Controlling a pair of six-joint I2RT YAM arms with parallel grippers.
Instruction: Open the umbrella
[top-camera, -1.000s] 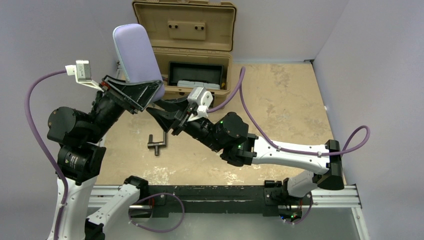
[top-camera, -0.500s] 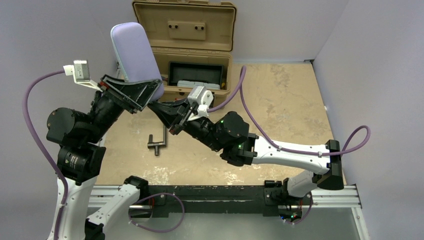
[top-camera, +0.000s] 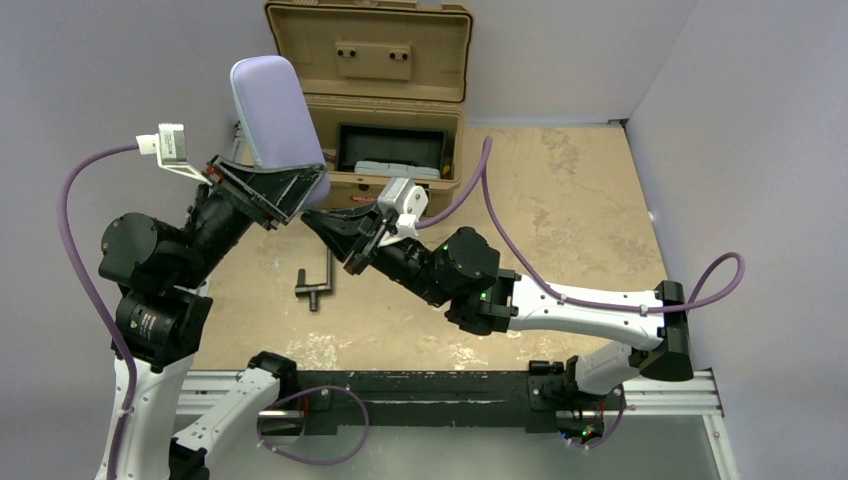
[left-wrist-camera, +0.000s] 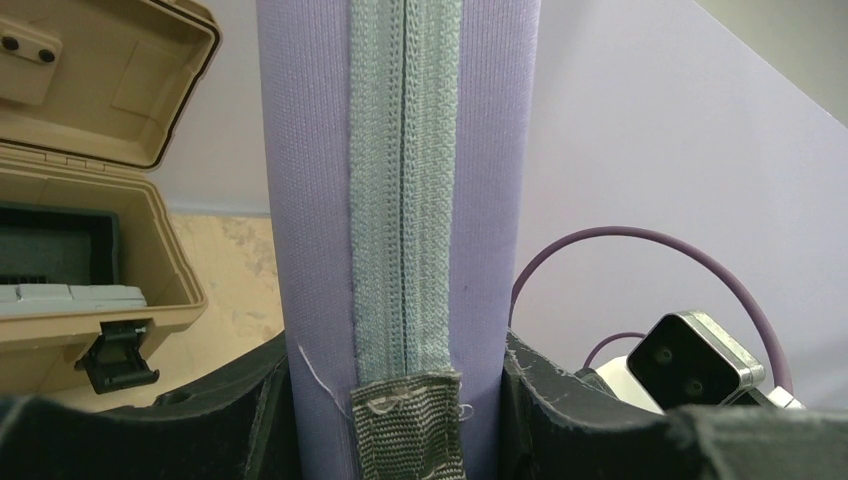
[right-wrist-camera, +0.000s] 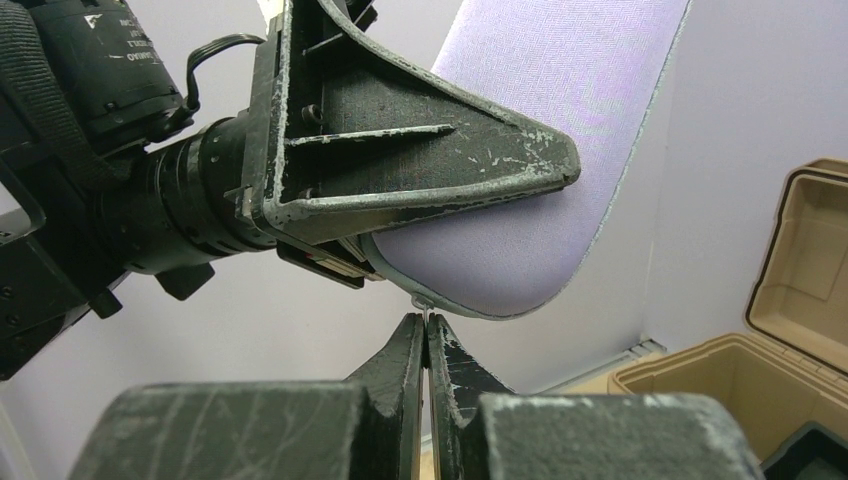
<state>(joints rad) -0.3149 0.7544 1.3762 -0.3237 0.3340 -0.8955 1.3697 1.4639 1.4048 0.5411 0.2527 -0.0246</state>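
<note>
Table: a mottled tan top (top-camera: 560, 200) is enclosed by pale lavender-grey walls, with both arm bases bolted along its near edge
Umbrella: no cream-tan fabric, shaft or knob handle can be made out in any view, so neither its place nor its look can be told
Lavender case (top-camera: 272, 105): an oblong hard case with rounded ends, covered in fine ribbed lavender-grey cloth, is held on end in the air over the rear left of the table, in front of the toolbox's left side
Zipper (left-wrist-camera: 403, 180): a grey-green zipper is run down the middle of the case's narrow side and is closed along the whole stretch seen by the left wrist; a frayed olive webbing tab (left-wrist-camera: 405, 425) is sewn over its lower end
Left gripper (top-camera: 318, 188): the lower end of the lavender case is clamped between its fingers, one pressed to each broad side
Right gripper (right-wrist-camera: 426, 325): the jaws are brought fully together, and the tips are raised to the case's underside, right at a small pull (right-wrist-camera: 421, 302) hanging from the seam; whether that pull is pinched cannot be told
Toolbox (top-camera: 300, 50): a tan plastic box is set at the rear with its lid thrown back; a black tray (top-camera: 390, 145) is seen inside
Metal piece (top-camera: 315, 285): a small dark bracket-shaped part is laid on the table, well apart from both grippers
</note>
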